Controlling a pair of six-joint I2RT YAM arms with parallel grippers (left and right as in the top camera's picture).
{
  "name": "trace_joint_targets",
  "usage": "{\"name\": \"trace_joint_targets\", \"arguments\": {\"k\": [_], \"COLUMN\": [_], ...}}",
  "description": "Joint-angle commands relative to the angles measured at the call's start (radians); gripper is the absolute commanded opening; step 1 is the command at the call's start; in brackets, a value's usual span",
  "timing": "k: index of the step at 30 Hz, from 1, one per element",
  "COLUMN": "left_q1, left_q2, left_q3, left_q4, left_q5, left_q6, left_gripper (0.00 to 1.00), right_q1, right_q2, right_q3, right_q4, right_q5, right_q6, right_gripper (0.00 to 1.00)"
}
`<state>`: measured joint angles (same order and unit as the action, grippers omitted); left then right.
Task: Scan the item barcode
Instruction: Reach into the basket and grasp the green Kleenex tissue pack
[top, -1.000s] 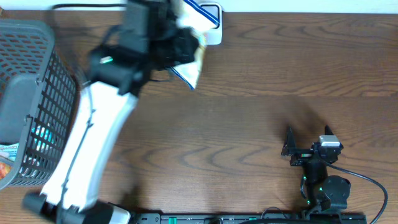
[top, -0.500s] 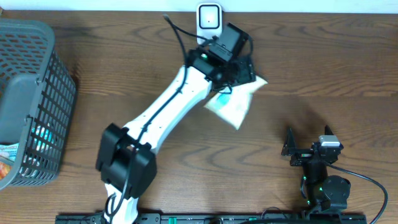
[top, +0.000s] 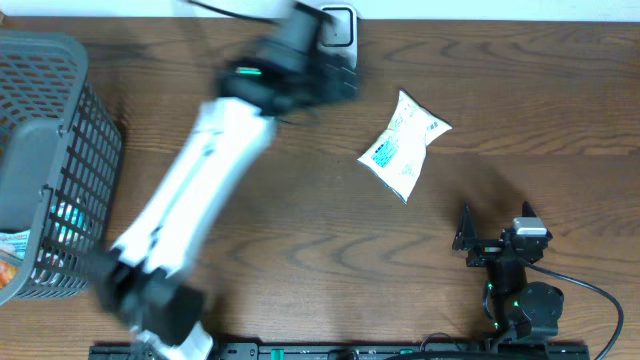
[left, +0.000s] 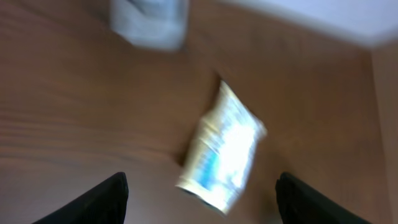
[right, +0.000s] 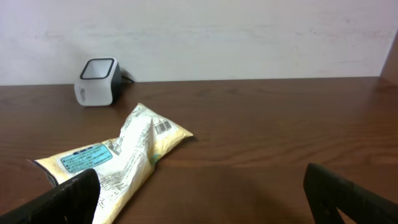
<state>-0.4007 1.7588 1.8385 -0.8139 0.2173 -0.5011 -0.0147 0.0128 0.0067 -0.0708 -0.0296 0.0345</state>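
Snack packet (top: 405, 145) lies flat on the bench (top: 520, 90), clear of both arms.
Left gripper (left: 202, 180), blurred near the scanner (top: 338, 25), has jaws wide and empty; right gripper (right: 199, 180) likewise, jaws fully spread. Dark wood top, pale wall (right: 249, 37) behind, plastic basket (top: 50, 150) at left.

Packet (top: 404, 145) lies flat on tabletop (top: 520, 90), centre-right, in front & to the right of scanner (top: 340, 25), apart from it. Scanner sits at back edge, by the wall (right: 249, 37). Basket (top: 60, 160) stands at far left edge w/ goods (top: 12, 255) inside. Left claw (left: 200, 202) is near scanner, raised, to the left of the packet. Right claw (top: 495, 232) is near front edge, right side, in front of packet, well apart.
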Motion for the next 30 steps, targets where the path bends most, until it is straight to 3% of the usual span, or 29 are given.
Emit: {"name": "trace_joint_targets", "arguments": {"k": [1,6,8,16,21,30], "left_q1": [0.171,0.512,0.639,1.076,1.197,1.184], "left_q2": [-0.151,-0.288,-0.309,-0.253,-0.153,0.019], "left_q3": [0.006,0.006,0.006,-0.002,-0.018,-0.113], "left_q4": [-0.047,-0.107,-0.125,-0.215,-0.246,-0.282], "left_q5": [-0.117,-0.159,-0.159,-0.159,-0.158,-0.145], "left_q6": [0.075,0.075,0.075,0.090,0.174,0.315], "left_gripper": [0.75,0.77,0.86,0.88,0.88,0.88], "right_q1": [-0.004,-0.004,-0.004,-0.004,-0.004,-0.004], "right_q2": [-0.001,-0.001,-0.001,-0.001,-0.001,-0.001], "right_q3": [0.000,0.000,0.000,0.000,0.000,0.000], "right_q4": [-0.005,-0.005,-0.005,-0.005,-0.005,-0.005], "right_q5": [0.003,0.003,0.003,0.003,0.003,0.003], "right_q6": [0.010,0.010,0.010,0.010,0.010,0.010], "right_gripper": [0.99,0.99,0.99,0.99,0.99,0.99]}}
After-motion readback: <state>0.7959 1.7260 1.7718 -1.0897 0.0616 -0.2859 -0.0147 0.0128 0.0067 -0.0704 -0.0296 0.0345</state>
